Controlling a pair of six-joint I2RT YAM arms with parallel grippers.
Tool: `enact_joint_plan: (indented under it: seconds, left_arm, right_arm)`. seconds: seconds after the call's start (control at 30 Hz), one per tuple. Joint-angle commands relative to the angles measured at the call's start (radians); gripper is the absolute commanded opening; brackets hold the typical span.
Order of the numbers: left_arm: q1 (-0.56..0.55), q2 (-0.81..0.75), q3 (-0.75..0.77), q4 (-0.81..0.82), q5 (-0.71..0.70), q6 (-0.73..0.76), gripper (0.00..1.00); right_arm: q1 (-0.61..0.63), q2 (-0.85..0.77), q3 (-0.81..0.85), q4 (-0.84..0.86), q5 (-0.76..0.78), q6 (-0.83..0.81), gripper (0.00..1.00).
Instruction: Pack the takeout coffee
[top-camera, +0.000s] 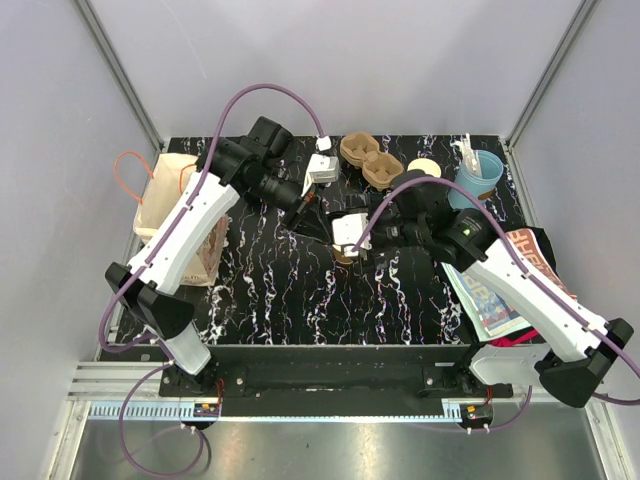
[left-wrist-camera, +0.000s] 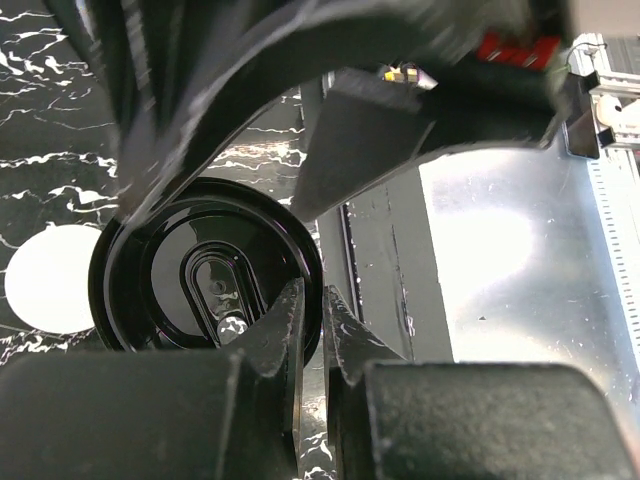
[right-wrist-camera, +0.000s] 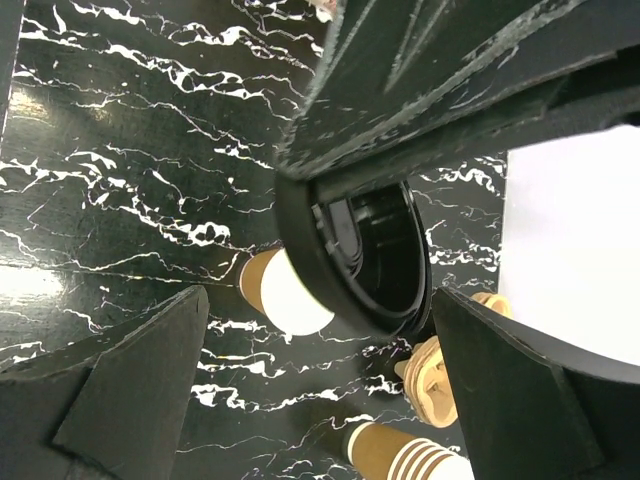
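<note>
Pinching the round black plastic lid (left-wrist-camera: 205, 270) by its rim, the left gripper (left-wrist-camera: 313, 300) holds it near the small tan paper cup (right-wrist-camera: 285, 295). The right gripper (right-wrist-camera: 320, 300) gapes wide.

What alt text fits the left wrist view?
The left gripper pinches the rim of a round black lid, jaws nearly closed, above the black marbled table. A pale round shape shows at left.

One black lid (left-wrist-camera: 200, 270), one paper bag (top-camera: 166, 192)
</note>
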Motion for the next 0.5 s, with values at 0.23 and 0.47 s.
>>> enact_joint_plan:
  seconds: [0.23, 0.47]
  left_arm:
    - [-0.012, -0.047, -0.038, -0.190, 0.061, 0.041, 0.00]
    - [-0.012, -0.053, -0.041, -0.190, 0.065, 0.045, 0.00]
  right_arm:
    - [0.012, 0.063, 0.095, 0.044, -0.043, 0.054, 0.82]
    - [0.013, 0.055, 0.088, 0.044, -0.069, 0.074, 0.52]
